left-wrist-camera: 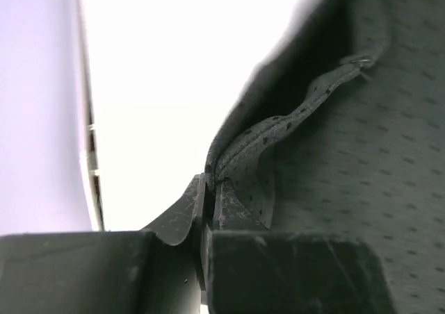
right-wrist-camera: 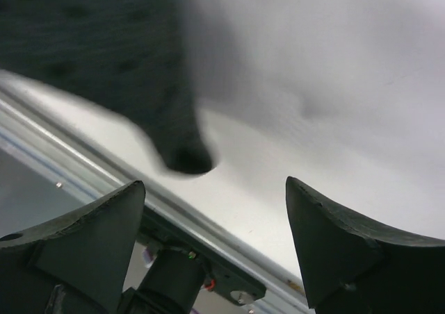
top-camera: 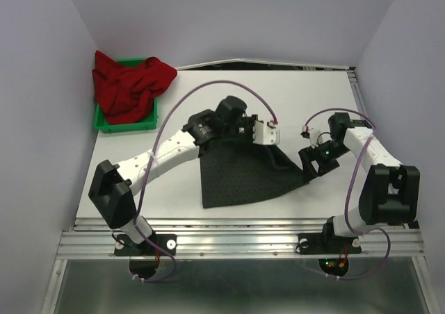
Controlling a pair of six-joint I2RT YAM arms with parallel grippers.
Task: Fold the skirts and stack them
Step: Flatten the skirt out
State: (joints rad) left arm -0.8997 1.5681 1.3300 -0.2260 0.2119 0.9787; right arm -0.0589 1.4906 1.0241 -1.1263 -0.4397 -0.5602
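Left gripper (left-wrist-camera: 208, 189): clamped on the black skirt's (top-camera: 236, 178) edge.
Right gripper (right-wrist-camera: 215, 189): wide open, empty.
Black skirt: partly lifted off the table (top-camera: 313, 98), right of the green bin (top-camera: 104, 124), unfolded.
Red skirt (top-camera: 128, 85): heaped in the bin.
Progress: barely begun.

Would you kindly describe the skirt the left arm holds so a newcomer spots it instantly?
On the white table, look toward the middle of its near half. There a charcoal skirt hangs partly raised, its lower part on the table, one edge pinched in the left pincer. Unlike the red skirt heaped on the green bin far left, it is dark and finely dotted.
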